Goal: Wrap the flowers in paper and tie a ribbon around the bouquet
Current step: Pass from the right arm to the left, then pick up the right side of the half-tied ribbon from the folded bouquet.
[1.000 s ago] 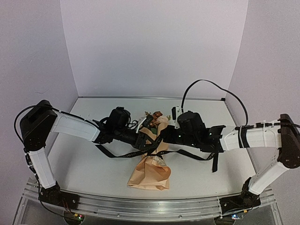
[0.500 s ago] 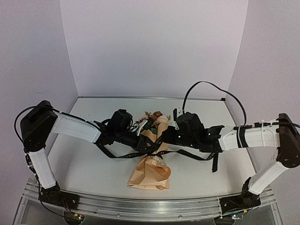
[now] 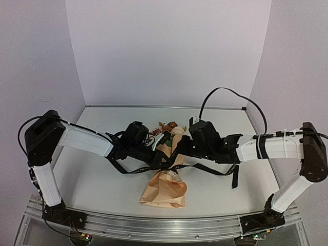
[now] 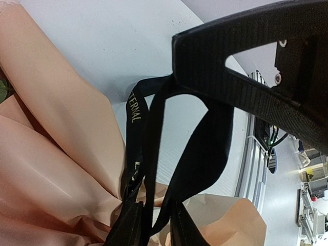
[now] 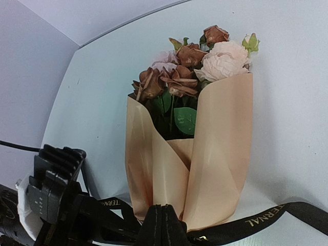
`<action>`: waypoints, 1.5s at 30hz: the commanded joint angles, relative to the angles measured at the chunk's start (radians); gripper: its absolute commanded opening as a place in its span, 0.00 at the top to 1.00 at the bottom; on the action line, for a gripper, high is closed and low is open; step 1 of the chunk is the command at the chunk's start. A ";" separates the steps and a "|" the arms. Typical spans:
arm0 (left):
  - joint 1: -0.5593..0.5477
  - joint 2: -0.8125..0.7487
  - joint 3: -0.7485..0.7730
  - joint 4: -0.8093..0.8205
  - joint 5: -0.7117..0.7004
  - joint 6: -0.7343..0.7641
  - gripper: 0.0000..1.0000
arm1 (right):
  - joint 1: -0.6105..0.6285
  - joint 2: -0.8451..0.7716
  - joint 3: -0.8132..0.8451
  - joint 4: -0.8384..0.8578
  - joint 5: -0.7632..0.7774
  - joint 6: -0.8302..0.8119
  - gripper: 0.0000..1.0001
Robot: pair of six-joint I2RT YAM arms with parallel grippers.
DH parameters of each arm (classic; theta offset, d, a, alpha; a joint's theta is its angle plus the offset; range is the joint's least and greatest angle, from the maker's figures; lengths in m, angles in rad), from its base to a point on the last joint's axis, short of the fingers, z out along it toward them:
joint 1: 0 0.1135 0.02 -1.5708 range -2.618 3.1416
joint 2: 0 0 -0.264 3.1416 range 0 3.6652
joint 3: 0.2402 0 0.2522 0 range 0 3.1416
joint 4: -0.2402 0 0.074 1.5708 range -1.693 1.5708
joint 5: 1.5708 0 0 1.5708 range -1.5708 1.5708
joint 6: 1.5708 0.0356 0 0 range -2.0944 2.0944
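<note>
Right wrist: right gripper (image 5: 163,219) pinches ribbon (image 5: 259,219) under bouquet (image 5: 215,148); left gripper (image 4: 154,220) straddles ribbon, grip unclear.

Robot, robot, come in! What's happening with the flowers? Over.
Right gripper shut on ribbon. Left gripper at ribbon, grip unclear. Ribbon crosses bouquet. Nothing blocking.

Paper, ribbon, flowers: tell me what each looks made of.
The paper: tan-peach sheet, matte with a faint sheen; it holds soft folds and crisp edges, probably kraft-type wrapping paper. The ribbon: black woven fabric with gold printed lettering; it drapes limp, likely satin or grosgrain. The flowers: pink and rusty petals look dry and crinkled, possibly fabric or paper; real cannot be ruled out.
</note>
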 commanded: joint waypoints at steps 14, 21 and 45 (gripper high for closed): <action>-0.003 0.022 0.073 -0.029 -0.171 0.018 1.00 | 0.003 -0.155 -0.005 -0.309 0.192 0.169 0.17; -0.003 0.004 0.052 0.001 -0.174 0.052 1.00 | -0.052 -0.355 -0.208 -0.512 0.226 0.415 0.29; -0.003 -0.054 0.007 0.014 -0.145 0.156 1.00 | -0.430 -0.167 -0.268 -0.537 0.060 0.277 0.40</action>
